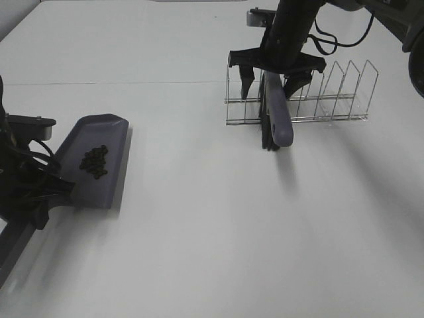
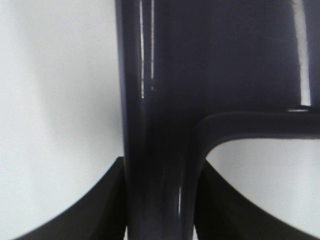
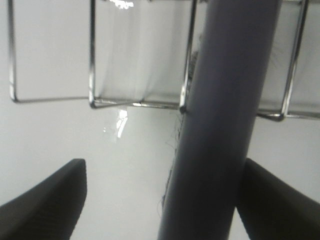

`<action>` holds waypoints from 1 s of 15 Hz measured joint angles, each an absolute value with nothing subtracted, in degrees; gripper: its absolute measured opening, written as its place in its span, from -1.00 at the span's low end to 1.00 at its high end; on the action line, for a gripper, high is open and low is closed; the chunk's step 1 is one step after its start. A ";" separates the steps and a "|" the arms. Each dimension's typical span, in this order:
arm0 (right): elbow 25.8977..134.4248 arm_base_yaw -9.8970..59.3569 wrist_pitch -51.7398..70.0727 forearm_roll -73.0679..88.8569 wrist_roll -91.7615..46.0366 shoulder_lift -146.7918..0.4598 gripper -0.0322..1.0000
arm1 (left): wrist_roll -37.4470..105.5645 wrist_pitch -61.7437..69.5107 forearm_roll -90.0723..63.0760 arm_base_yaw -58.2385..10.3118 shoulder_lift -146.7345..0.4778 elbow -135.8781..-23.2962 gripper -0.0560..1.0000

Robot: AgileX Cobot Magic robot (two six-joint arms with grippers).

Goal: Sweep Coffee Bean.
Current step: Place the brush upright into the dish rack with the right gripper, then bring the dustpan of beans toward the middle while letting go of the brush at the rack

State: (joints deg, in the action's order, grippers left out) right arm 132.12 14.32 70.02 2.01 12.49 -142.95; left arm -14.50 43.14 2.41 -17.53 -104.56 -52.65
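High overview; two close wrist views

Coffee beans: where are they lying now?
In the high view the coffee beans lie clustered inside the dustpan on the left, far from the brush at the wire rack.

It looks like a robotics lab bench to me: a plain white surface [image 1: 212, 252] with a seam, my black left arm [image 1: 20, 185] near left, right arm [image 1: 295, 26] far right, a wire rack [image 1: 331, 93] and a dustpan [image 1: 89, 132].

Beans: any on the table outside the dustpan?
No, the beans all sit clustered in the dustpan; none shows on the table.
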 joint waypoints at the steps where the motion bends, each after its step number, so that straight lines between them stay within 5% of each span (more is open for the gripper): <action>1: 133.50 14.32 70.02 2.06 12.49 -142.90 0.58 | -14.50 43.54 2.41 -17.53 -104.56 -52.65 -0.26; 8: 134.01 14.32 69.90 -1.78 13.01 -135.96 0.60 | -14.50 44.35 2.41 -17.53 -104.56 -52.65 -0.26; 15: 117.97 14.32 69.90 -7.68 13.01 -120.49 0.56 | -14.50 44.23 1.95 -17.53 -101.41 -53.92 -0.26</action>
